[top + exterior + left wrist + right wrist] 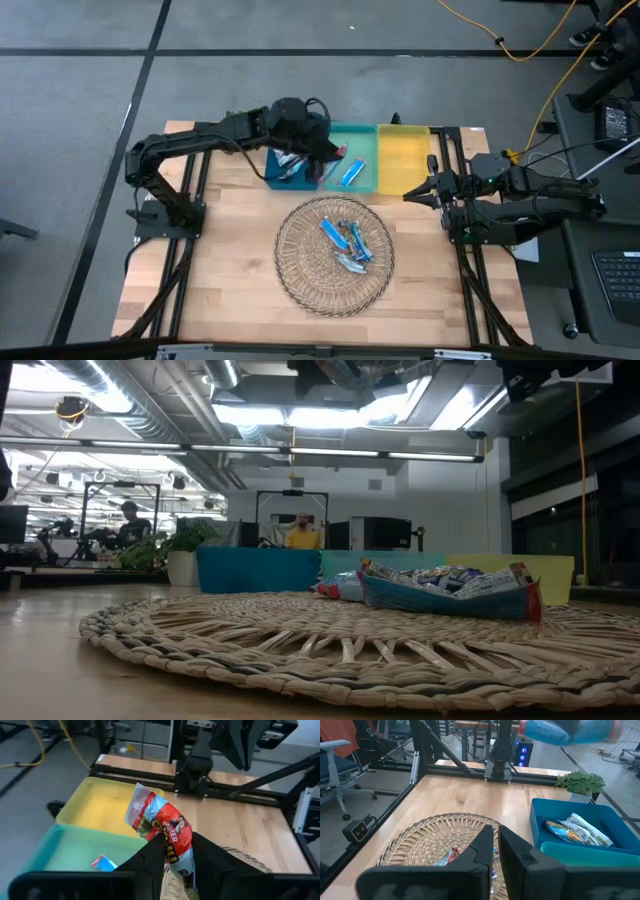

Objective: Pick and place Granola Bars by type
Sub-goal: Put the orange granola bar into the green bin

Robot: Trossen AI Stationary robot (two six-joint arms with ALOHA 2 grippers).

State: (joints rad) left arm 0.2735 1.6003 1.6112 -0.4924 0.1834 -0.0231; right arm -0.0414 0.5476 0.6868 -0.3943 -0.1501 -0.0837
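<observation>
My left gripper [175, 851] hovers over the teal bin [75, 850], shut on a red-and-white granola bar [160, 820]; in the high view it sits at the seam between the blue bin [285, 172] and the teal bin [362, 170]. One blue bar [105, 863] lies in the teal bin, and several silver-and-blue bars [575, 832] lie in the blue bin. More bars [347, 243], mostly blue, lie piled on the woven mat [300, 270]. My right gripper [412, 195] waits, shut, by the yellow bin's [405, 160] near edge. My left gripper pinches the red-and-white bar between its two fingers, on the bar's lower part [172, 845]. The bar's crimped other end [140, 800] sticks out past the fingertips. The bar is lifted clear, above the teal bin.
Three bins stand in a row at the table's far side: blue, teal, yellow. A small green plant [580, 782] stands beyond the blue bin. Bare wood [230, 260] lies left and right of the mat. In the low view, people [303, 535] are in the room behind.
</observation>
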